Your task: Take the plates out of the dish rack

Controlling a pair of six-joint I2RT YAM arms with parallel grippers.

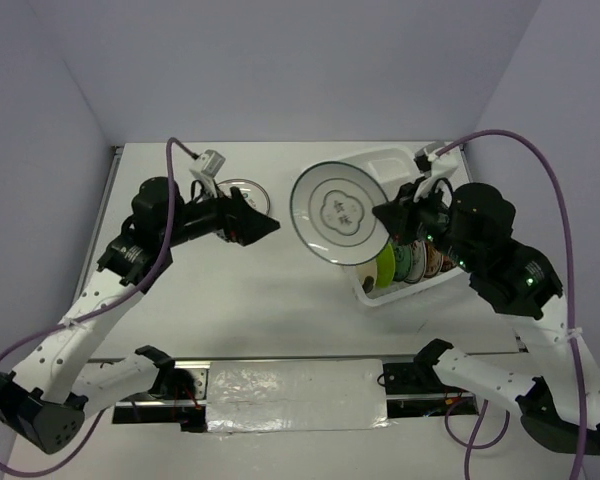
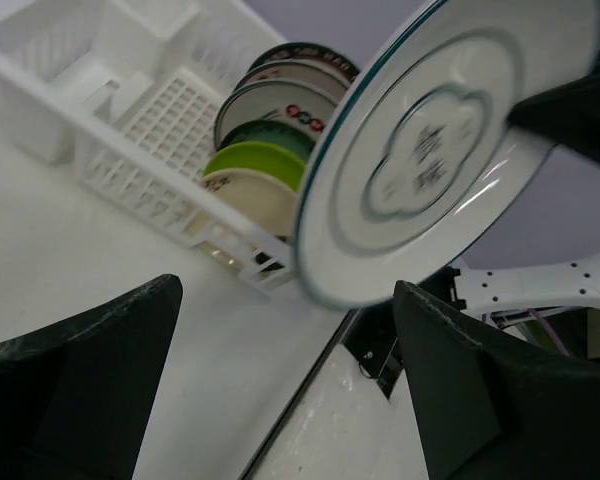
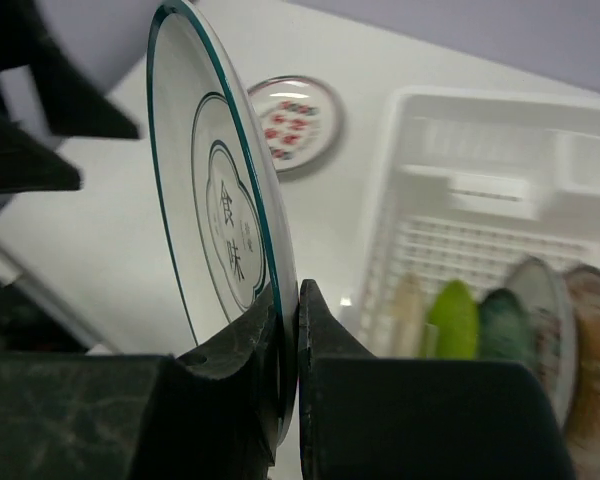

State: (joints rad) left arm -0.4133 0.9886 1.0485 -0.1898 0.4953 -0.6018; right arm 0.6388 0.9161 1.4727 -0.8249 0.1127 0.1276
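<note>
My right gripper (image 1: 378,213) (image 3: 288,300) is shut on the rim of a white, teal-rimmed plate (image 1: 338,212) (image 3: 215,200) (image 2: 430,150) and holds it on edge in the air left of the dish rack (image 1: 405,290) (image 3: 480,200) (image 2: 130,130). Several plates stand in the rack, among them a lime green one (image 1: 386,265) (image 3: 455,315) (image 2: 255,160). My left gripper (image 1: 265,225) (image 2: 290,400) is open with nothing in it, a little left of the held plate. A patterned plate (image 1: 248,188) (image 3: 295,120) lies flat on the table behind the left arm.
The rack's side compartment (image 2: 40,40) sits at its far end. A metal strip (image 1: 290,362) runs along the table's near edge between the arm bases. Purple cables (image 1: 540,160) loop above both arms.
</note>
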